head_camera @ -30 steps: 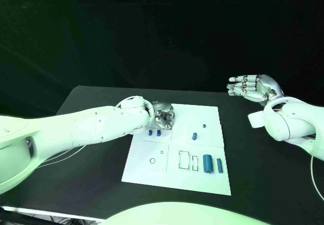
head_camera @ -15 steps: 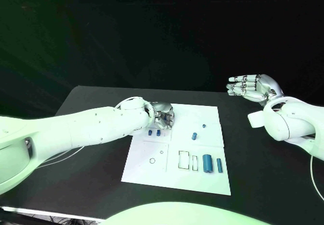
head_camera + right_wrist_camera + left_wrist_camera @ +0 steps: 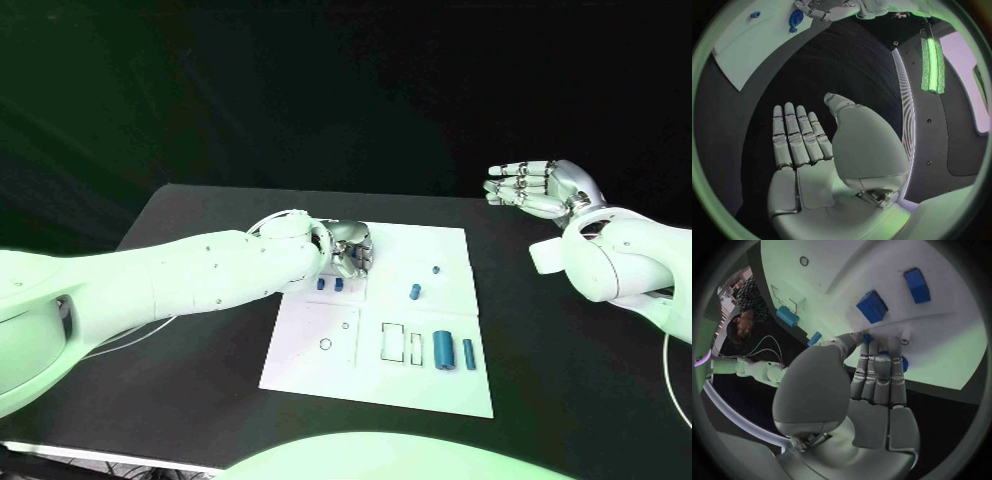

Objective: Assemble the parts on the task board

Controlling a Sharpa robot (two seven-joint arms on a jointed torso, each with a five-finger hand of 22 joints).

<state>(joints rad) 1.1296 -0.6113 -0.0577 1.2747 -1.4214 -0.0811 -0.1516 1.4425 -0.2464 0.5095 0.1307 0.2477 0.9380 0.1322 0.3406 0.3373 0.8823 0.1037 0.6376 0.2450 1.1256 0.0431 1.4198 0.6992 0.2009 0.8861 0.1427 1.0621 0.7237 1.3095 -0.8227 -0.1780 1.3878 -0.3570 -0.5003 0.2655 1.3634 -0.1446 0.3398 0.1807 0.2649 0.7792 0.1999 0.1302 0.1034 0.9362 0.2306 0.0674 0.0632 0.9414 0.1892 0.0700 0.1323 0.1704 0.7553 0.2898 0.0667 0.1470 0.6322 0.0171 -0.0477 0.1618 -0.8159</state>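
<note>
Head view, left hand: the left hand [image 3: 343, 249] is hanging over the far left corner of the white board [image 3: 378, 380], fingers bent down toward it; whether it is holding anything cannot be told here.
Head view, right hand: the right hand [image 3: 537, 187] is hovering over the black table [image 3: 188, 380], well apart from the board, fingers side by side and holding nothing.
Head view, parts: two small blue blocks [image 3: 330, 284] are lying just beside the left hand; two small blue pegs [image 3: 415, 291] are sitting mid-board; two blue cylinders [image 3: 451, 350] are resting near the right edge, beside drawn outlines [image 3: 398, 341].
Head view, risk: the forearm is passing close above the board, so a low sweep is likely to be scattering the blocks.
Left wrist view, left hand: the fingers [image 3: 879, 371] are lying straight and together, tips just above the board, with a small blue part [image 3: 867, 338] at the thumb tip; a firm pinch cannot be confirmed.
Left wrist view, risk: a weak pinch is likely to be letting the part slip or roll; the two blocks [image 3: 872, 306] nearby are exposed to a knock.
Right wrist view, right hand: the palm [image 3: 820, 150] is facing open, fingers side by side, gripping nothing.
Right wrist view, risk: this hand is too distant to be steadying the board if it is sliding.
</note>
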